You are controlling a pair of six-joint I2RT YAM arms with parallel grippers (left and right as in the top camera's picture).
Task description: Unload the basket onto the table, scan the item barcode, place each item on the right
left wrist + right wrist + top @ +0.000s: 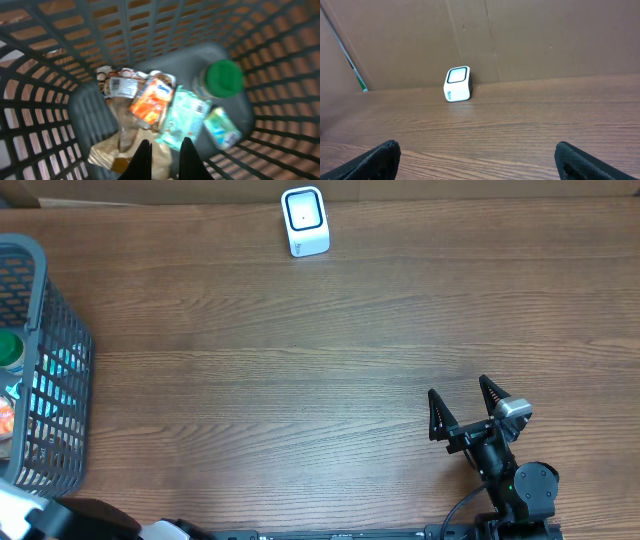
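Hanging high over the items in the grey plastic mesh basket (280,60), the left gripper (165,145) has its jaws drawn in to a narrow gap. Nothing is actually pinched; the tan crinkled bag (125,145) sits well below the tips.

Just beyond, w/ edges overlapping: orange foil packet (152,102), mint-green flat packet (182,120), and a green-capped jar (224,77) beside them on the basket floor. The item to scan is one of these, all down in the basket at the table's left edge.

The right gripper (465,395) hovers wide open, holding nothing, over the wooden table (300,380) at the near right. It faces the white box-shaped barcode scanner (304,222), which stands upright at the far edge, well apart from the basket.

Doing this step well, IMO:
- Open the fingers and lower them to an item before closing.
- Watch for a neighbouring pkt dragging along.
- Keep clear of the mesh walls.
- Note where the printed label is before carrying over, so the code can face the scanner window.
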